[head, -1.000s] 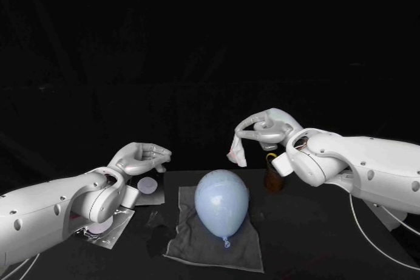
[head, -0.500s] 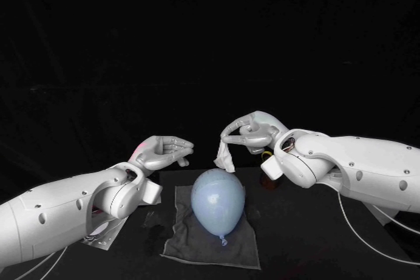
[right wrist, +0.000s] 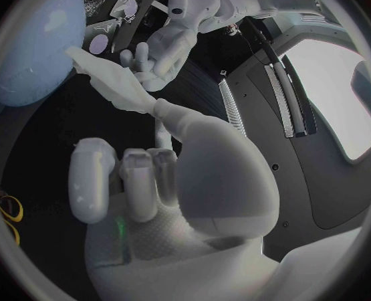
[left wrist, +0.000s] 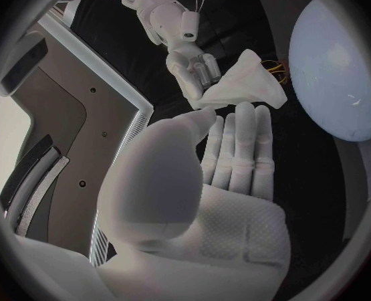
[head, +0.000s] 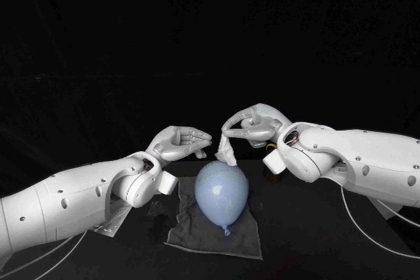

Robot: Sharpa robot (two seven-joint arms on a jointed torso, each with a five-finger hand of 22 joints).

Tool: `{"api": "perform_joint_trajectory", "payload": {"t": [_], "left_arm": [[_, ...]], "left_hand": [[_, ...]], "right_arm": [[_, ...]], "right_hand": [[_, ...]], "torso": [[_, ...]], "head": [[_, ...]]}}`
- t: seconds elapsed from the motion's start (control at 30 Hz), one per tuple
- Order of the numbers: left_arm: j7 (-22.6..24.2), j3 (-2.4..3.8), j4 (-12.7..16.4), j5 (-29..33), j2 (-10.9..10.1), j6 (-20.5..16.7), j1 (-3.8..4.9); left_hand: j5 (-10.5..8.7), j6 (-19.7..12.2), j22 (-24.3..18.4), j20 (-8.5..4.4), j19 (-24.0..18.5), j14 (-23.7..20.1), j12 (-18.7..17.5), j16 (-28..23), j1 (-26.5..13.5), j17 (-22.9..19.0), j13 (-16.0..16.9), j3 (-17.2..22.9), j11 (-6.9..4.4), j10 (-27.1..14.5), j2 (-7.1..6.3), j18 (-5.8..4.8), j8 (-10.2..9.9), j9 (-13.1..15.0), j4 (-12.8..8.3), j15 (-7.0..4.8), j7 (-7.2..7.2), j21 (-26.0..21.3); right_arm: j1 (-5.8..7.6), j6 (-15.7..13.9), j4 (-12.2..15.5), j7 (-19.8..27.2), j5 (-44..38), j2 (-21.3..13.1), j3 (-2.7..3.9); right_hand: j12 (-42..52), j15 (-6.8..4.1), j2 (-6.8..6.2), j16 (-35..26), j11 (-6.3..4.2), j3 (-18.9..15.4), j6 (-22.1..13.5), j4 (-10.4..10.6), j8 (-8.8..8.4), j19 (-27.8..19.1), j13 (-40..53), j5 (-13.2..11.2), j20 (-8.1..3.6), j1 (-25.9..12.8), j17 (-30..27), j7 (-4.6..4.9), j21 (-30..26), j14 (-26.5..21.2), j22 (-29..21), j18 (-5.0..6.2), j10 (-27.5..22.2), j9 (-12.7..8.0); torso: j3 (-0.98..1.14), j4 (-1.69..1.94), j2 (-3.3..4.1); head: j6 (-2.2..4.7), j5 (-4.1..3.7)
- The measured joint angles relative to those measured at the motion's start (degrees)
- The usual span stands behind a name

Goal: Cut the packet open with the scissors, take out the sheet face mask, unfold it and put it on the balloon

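Centre frame, right hand point(head: 251, 126) pinches a limp, folded white sheet mask point(head: 227, 151) above smooth pale-blue balloon point(head: 219, 192) on grey cloth point(head: 197, 234); left hand point(head: 179, 144) empty, fingers apart, beside it.

Between the left hand point(head: 179, 144) and right hand point(head: 251, 127) hangs the mask point(head: 227, 151), blocking the gap; the balloon point(head: 219, 189) sits close beneath both.
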Motion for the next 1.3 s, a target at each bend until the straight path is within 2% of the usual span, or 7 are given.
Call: {"api": "perform_joint_trajectory", "payload": {"t": [0.2, 0.33, 0.43, 0.7, 0.93, 1.07, 1.3], "left_arm": [[-0.22, 0.03, -0.27, -1.9, 0.73, 0.07, 0.0], [-0.64, 0.04, -0.47, -3.24, 1.08, 0.0, -0.01], [-0.99, 0.04, -0.6, -4.09, 1.14, -0.14, -0.01], [-1.94, 0.04, -1.15, -5.57, 1.46, -1.35, -0.02], [-3.74, 0.04, -1.89, -7.85, 1.88, -2.43, -0.07], [-5.38, 0.04, -2.23, -10.57, 1.96, -2.43, -0.14], [-7.72, 0.04, -2.7, -15.48, 2.36, -1.71, -0.31]], "left_hand": [[0.0, -0.63, -0.41, 0.13, -0.13, -0.74, -2.69, 0.0, -0.87, 0.0, 0.01, -1.36, 0.92, -2.15, -0.87, -0.02, -1.22, -0.49, -0.01, 0.73, 0.63, -0.91], [0.01, -2.29, -1.97, 1.43, -1.45, -4.43, -4.66, -1.83, -1.02, -0.51, 0.04, -3.08, 1.97, -4.84, -1.02, -0.03, -2.11, -0.85, 0.14, 2.25, 1.41, -3.63], [0.03, -2.31, -3.41, 2.54, -2.55, -7.38, -4.66, -3.36, -0.93, -1.11, 0.15, -3.47, 1.94, -4.84, -0.93, -0.03, -2.1, -0.85, 0.19, 2.8, 1.42, -6.19], [0.03, -2.07, -3.97, 2.96, -2.09, -7.72, -4.87, -3.53, 0.92, -1.25, 0.15, -3.16, 2.07, -4.7, 0.25, -0.05, -2.11, -0.79, -0.64, 2.37, 1.19, -6.88], [0.03, -2.05, -2.62, 1.63, 0.22, -4.87, -5.53, -0.19, 1.3, -0.07, 0.15, -4.34, 2.3, -4.47, 0.33, -0.07, -2.39, -0.82, -1.82, 2.0, 1.17, -4.31], [0.03, -2.03, -1.96, 1.31, 0.77, -3.98, -5.96, 1.81, 1.34, 0.73, 0.15, -5.02, 1.85, -4.92, 0.28, -0.44, -2.77, -1.01, -2.23, 1.9, 1.16, -3.03], [0.03, -1.54, -0.66, 0.83, 1.44, -3.26, -6.3, 6.53, 1.34, 2.53, 0.15, -6.69, 2.15, -5.84, 0.28, -0.47, -3.08, -1.11, -2.08, 2.0, 0.29, -0.87]], "right_arm": [[0.0, -0.01, 0.19, 0.16, 0.0, -0.03, 0.01], [0.0, -0.01, 0.4, 0.29, 0.0, -0.12, 0.01], [0.0, -0.02, 0.5, 0.39, 0.0, -0.23, 0.01], [0.0, -0.02, 1.07, 0.64, 0.0, -0.74, 0.02], [0.0, -0.02, 2.06, 0.92, 0.0, -1.38, 0.09], [0.01, -0.02, 2.46, 1.08, 0.0, -1.66, 0.14], [0.05, -0.02, 2.97, 1.31, 0.0, -1.85, 0.23]], "right_hand": [[-0.11, 0.0, 0.0, -0.09, 0.0, 0.0, -0.02, 0.0, -0.01, 0.0, 0.0, -0.08, 0.0, 0.0, 0.0, 0.01, -0.22, 0.0, -0.04, 0.0, 0.0, 0.0], [-0.12, 0.0, 0.0, 0.06, 0.0, 0.0, -0.06, 0.0, 0.07, -0.01, -0.01, -0.09, 0.01, 0.0, -0.02, 0.04, -0.22, 0.0, -0.03, 0.0, 0.0, 0.0], [-0.12, 0.0, 0.0, 0.06, 0.0, 0.0, -0.09, 0.0, 0.13, -0.09, -0.02, -0.1, 0.09, 0.0, -0.05, 0.07, -0.22, 0.0, -0.03, 0.0, 0.0, -0.01], [-0.22, 0.0, 0.0, 0.05, 0.0, 0.0, 0.04, 0.0, 0.12, -0.1, -0.05, 0.16, 0.1, 0.0, -0.04, 0.2, -0.23, 0.0, 0.0, -0.01, 0.0, 0.0], [-0.34, 0.0, 0.01, 0.01, 0.0, 0.16, 0.03, -0.16, 0.11, -0.1, -0.01, 0.16, 0.1, -0.01, -0.01, 0.19, -0.23, 0.0, 0.01, 0.0, 0.0, 0.08], [-0.34, 0.01, 0.24, 0.0, 0.0, 0.16, 0.03, -0.17, 0.05, -0.1, 0.0, 0.15, 0.1, -0.24, 0.0, 0.19, -0.23, 0.0, 0.01, -0.01, -0.01, 0.08], [-0.41, 0.01, 0.24, 0.04, 0.01, 0.16, 0.01, -0.16, -0.01, -0.11, 0.0, 0.14, 0.11, -0.24, 0.0, 0.19, -0.23, -0.01, -0.02, -0.01, -0.01, 0.08]], "torso": [[0.01, -0.02, -0.01], [0.04, -0.06, -0.03], [0.03, -0.07, -0.05], [0.04, -0.06, -0.06], [0.01, -0.05, -0.04], [0.0, -0.04, -0.04], [0.0, -0.03, -0.05]], "head": [[-0.29, 0.15], [-0.35, 0.26], [-0.36, 0.29], [-0.21, 0.36], [-0.19, 0.5], [-0.27, 0.57], [-0.48, 0.62]]}}
